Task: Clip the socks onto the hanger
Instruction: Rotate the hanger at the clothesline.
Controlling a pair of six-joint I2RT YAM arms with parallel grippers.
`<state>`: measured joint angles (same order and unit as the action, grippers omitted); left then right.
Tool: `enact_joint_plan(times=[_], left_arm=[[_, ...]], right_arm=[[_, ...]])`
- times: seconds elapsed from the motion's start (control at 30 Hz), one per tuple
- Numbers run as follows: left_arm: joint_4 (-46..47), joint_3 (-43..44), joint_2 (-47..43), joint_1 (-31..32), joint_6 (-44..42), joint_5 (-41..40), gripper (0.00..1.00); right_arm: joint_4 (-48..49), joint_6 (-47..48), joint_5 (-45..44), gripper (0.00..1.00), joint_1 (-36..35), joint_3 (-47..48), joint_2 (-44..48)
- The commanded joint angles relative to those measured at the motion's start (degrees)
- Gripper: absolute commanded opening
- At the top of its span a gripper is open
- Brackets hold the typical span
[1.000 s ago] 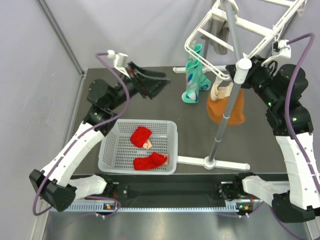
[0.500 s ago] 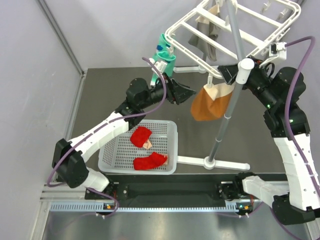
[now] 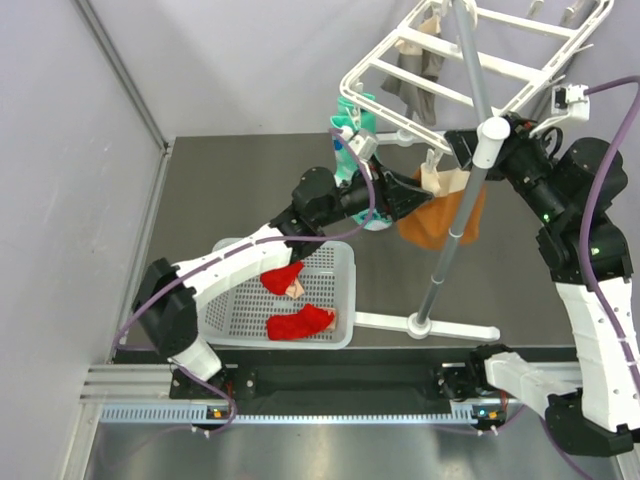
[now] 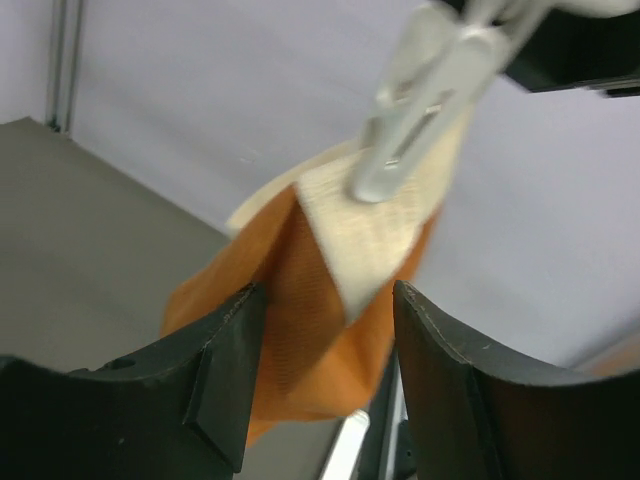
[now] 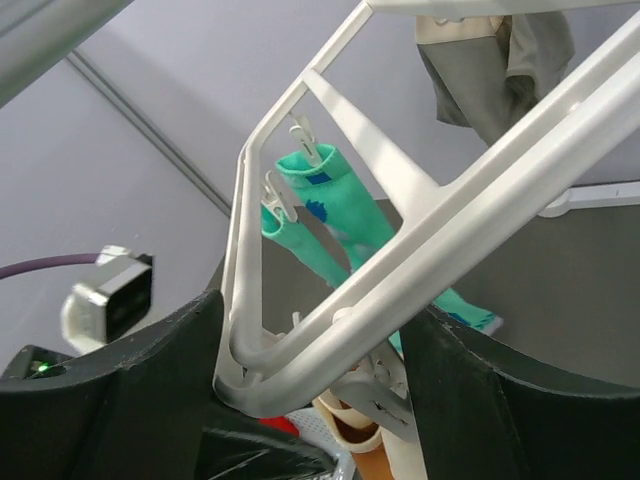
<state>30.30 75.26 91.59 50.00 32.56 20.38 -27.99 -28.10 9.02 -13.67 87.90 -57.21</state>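
Robotics lab cell for sure: two robot arms (image 3: 590, 300) bolted to an aluminium rail (image 3: 330, 412) at the near edge of a dark table (image 3: 220, 190), bare grey panel walls (image 3: 250, 60) around.

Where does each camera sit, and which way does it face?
Top external: above and behind the left arm and right arm, both shown, looking down at the basket and hanger.
Left wrist: on the left arm, looking between its own fingers at the orange-brown sock under a clip.
Right wrist: on the right arm, looking past the hanger at the mint-green socks; its own fingers show.
Top external and left wrist share the orange-brown sock.
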Motion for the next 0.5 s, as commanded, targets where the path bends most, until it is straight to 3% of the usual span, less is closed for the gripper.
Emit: enact_joint_plan(times=[0.0, 0.1, 0.17, 0.2, 0.27, 0.3, 0.33, 0.47], left_arm=[[-1.5, 4.8, 3.1, 0.8, -2.8, -6.0, 0.58], [-4.5, 8.0, 5.5, 1.0, -2.3, -7.6, 0.48], [-4.6, 8.8, 6.1, 1.2, -2.1, -8.0, 0.32], [-4.6, 8.8, 6.2, 1.2, -2.0, -8.5, 0.28], [-4.6, 9.2, 6.6, 1.2, -2.1, -9.0, 0.21], [-5.2, 9.5, 6.5, 1.2, -2.2, -9.0, 0.15], [-7.8, 10.3, 6.3, 1.2, -2.5, -9.8, 0.12], [-11.5, 10.0, 3.3, 1.1, -5.7, -13.3, 0.09]], right_arm=[[0.1, 0.5, -0.2, 0.70, -0.4, 2.2, 1.5], [1.2, -0.1, -0.4, 0.70, -0.4, 1.1, 2.0], [1.3, -0.1, -0.1, 0.71, -0.4, 1.0, 2.0], [1.2, 0.2, 0.3, 0.72, -0.5, 1.4, 1.8], [-1.4, 1.2, -0.6, 0.82, -0.5, 2.4, 1.1], [-2.3, 2.0, -1.7, 0.94, -0.4, 3.1, 1.0], [-4.1, 2.5, -4.2, 0.99, -0.4, 3.1, 1.2], [-8.4, 5.9, -12.0, 1.00, -0.4, 3.9, 2.3]])
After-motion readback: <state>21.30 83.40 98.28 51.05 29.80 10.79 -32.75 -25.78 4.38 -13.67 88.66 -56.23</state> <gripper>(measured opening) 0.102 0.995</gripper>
